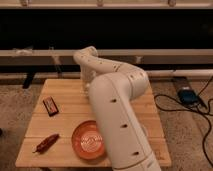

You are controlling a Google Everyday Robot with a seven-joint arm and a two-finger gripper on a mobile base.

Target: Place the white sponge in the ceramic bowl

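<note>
The ceramic bowl (89, 141), orange-brown and glossy with faint rings inside, sits at the front middle of the wooden table (65, 120). My white arm (117, 115) rises from the front right and bends left at the back. It comes down over the back middle of the table and partly covers the bowl's right edge. My gripper (87, 88) is at the arm's end, low over the table's back part and mostly hidden behind the thick arm link. The white sponge is not in view.
A dark red flat packet (50, 106) lies at the table's left. A red elongated object (46, 142) lies at the front left. A blue device with cables (187, 95) is on the floor to the right. A rail and a dark wall stand behind the table.
</note>
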